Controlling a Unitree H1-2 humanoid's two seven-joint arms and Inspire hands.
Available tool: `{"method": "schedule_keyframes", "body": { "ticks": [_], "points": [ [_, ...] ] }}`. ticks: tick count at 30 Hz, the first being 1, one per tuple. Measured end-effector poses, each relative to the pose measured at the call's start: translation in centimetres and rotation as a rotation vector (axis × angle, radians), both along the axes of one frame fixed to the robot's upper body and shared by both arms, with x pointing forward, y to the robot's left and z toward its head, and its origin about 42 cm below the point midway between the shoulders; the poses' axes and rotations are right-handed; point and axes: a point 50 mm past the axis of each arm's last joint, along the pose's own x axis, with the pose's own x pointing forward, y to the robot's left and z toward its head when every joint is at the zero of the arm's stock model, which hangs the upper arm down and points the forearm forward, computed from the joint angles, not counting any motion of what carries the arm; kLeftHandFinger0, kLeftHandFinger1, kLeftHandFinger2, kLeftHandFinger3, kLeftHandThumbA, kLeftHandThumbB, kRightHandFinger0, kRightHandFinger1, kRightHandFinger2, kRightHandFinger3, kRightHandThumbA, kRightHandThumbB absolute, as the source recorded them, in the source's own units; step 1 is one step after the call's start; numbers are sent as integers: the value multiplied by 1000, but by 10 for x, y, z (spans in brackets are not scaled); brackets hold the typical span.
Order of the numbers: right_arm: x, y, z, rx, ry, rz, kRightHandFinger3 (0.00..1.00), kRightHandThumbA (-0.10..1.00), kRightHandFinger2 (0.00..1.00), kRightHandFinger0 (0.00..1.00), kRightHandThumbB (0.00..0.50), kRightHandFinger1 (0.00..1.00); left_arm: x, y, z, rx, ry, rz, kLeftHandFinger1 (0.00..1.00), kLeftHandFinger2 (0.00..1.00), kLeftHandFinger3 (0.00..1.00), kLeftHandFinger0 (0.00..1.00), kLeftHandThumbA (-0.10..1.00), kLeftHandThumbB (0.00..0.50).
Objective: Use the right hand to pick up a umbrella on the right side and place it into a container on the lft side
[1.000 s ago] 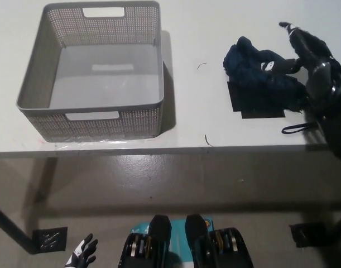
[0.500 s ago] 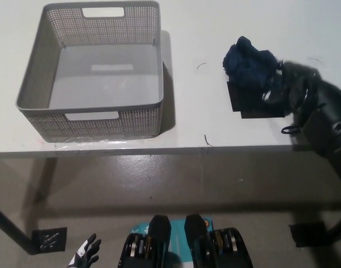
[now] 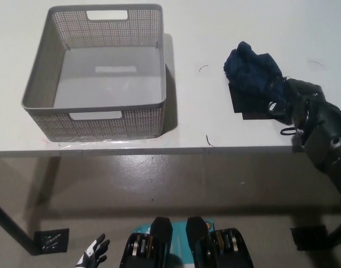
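You have the black right hand [image 3: 293, 99] down on the white table [image 3: 215, 44], at the right side, on the near end of the dark blue umbrella [image 3: 253, 72]. The hand sits against the umbrella's lower right part; its fingers curl in toward the fabric, but dark on dark, so you cannot tell whether they actually pinch it or only lie on it. The black forearm runs from the hand down toward the right edge of the view, crossing the table's front edge.

The umbrella is a folded, bunched bundle lying on the table, right of centre, well apart from the container. Its far end points up and left, its near end is under the hand. It lies partly over a flat black patch [image 3: 245, 103] on the tabletop, which shows at the bundle's lower left. A thin dark loop [image 3: 287, 132] lies on the table just beside the wrist; you cannot tell what it is attached to.

The grey container [image 3: 97, 120] stands on the left part of the table, a perforated basket with handle cut-outs in its near and far walls. Its inside shows only a pale label on the floor. Its near wall is close to the table's front edge.

Your white left hand [image 3: 94, 257] is low at the bottom left of the view, below table level, over the floor, fingers spread and holding nothing.
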Motion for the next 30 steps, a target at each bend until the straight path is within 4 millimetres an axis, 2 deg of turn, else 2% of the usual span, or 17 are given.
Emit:
{"method": "schedule_keyframes", "body": {
  "ticks": [1,2,4,6,7,9,11,15,18,19,21,23,24,25,26,28,30],
  "points": [
    [-1,-2,-1,0,-27,3,457,-100,513,0,164,129,0,0,0,0,2,-1,1000,1000,1000,1000,1000,7],
    [-2,-5,-3,0,-64,5,555,-100,602,0,176,190,0,-1,-1,0,3,-3,1000,1000,1000,1000,1000,6],
    [-4,-8,-5,7,-113,12,769,-100,660,0,172,156,0,-2,-1,-1,3,-8,1000,1000,1000,1000,1000,7],
    [-6,-10,-6,24,-176,24,961,-100,805,0,168,249,0,-3,-2,-1,5,-11,1000,1000,1000,1000,1000,6],
    [-7,-10,-8,35,-203,29,992,-100,831,0,152,284,1,-3,-1,-1,4,-11,1000,1000,1000,1000,1000,3],
    [-9,-11,-10,57,-245,37,745,-100,714,0,162,228,1,-3,-2,0,5,-11,1000,1000,1000,1000,1000,4],
    [-10,-9,-9,101,-303,46,679,-100,675,0,178,184,0,-2,-3,2,9,-12,1000,1000,1000,1000,1000,8],
    [-9,0,-5,180,-358,56,779,-100,803,0,162,272,0,-2,-3,4,10,-13,1000,1000,1000,1000,1000,6],
    [-6,19,7,235,-407,99,806,-100,751,0,123,265,0,-2,-3,6,11,-14,1000,1000,1000,1000,1000,3],
    [-5,26,12,253,-428,117,842,-100,771,0,133,279,0,-3,-3,6,11,-15,1000,1000,1000,1000,1000,1],
    [-2,45,31,294,-482,170,772,-100,770,0,175,284,0,-3,-3,7,11,-16,1000,1000,1000,1000,1000,1],
    [-1,65,47,327,-523,225,711,-100,730,0,149,269,0,-3,-3,8,12,-16,1000,1000,1000,1000,1000,0],
    [-1,77,57,346,-545,256,632,-100,674,12,165,251,-1,-3,-3,8,12,-16,1000,1000,1000,1000,1000,1],
    [-1,87,64,359,-562,280,582,-100,631,180,161,256,-1,-3,-3,8,13,-17,1000,1000,1000,1000,1000,10],
    [-1,97,72,372,-577,305,567,-100,559,85,151,130,-1,-3,-4,8,13,-17,1000,1000,1000,1000,1000,13],
    [-3,130,98,413,-622,375,696,-100,667,1,152,135,-1,-3,-4,8,13,-17,1000,1000,1000,1000,1000,20],
    [-7,159,120,444,-659,436,738,-100,642,0,162,132,-1,-3,-4,8,13,-18,1000,1000,1000,1000,1000,21]
  ]
}}
